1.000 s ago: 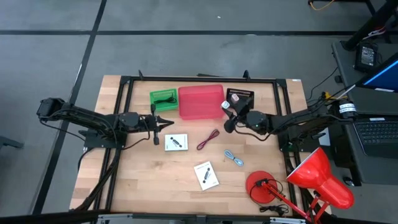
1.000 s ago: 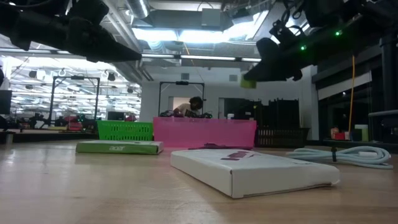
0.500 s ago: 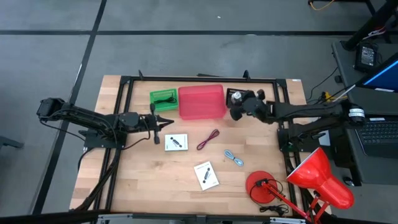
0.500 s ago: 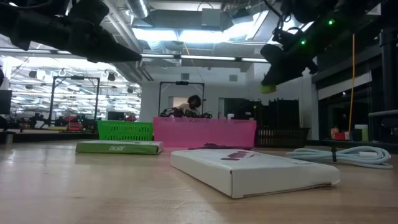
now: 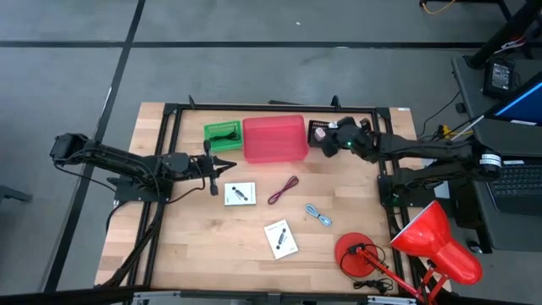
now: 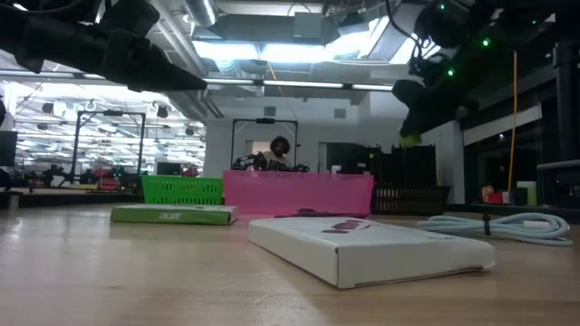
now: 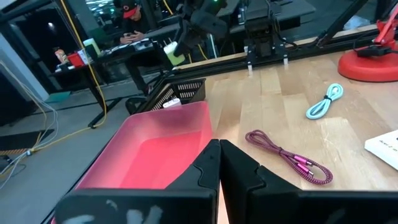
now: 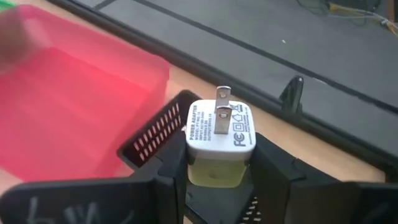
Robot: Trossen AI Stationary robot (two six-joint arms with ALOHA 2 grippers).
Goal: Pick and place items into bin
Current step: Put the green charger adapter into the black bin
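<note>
Carrying white charger (image 8: 220, 140) | right tool (image 5: 331, 140) now over black basket (image 5: 323, 131)

Pretty even overhead light, soft shadows on the table (image 5: 254, 246). Low view has ceiling lights (image 6: 263, 45) blowing out. Right wrist view blurs the red bin (image 8: 74, 106).

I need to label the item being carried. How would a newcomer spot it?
Find the black slatted bin right of the red bin. The right hand hovers over it, gripping a small white power adapter, the only item off the table, its two metal prongs showing.
</note>
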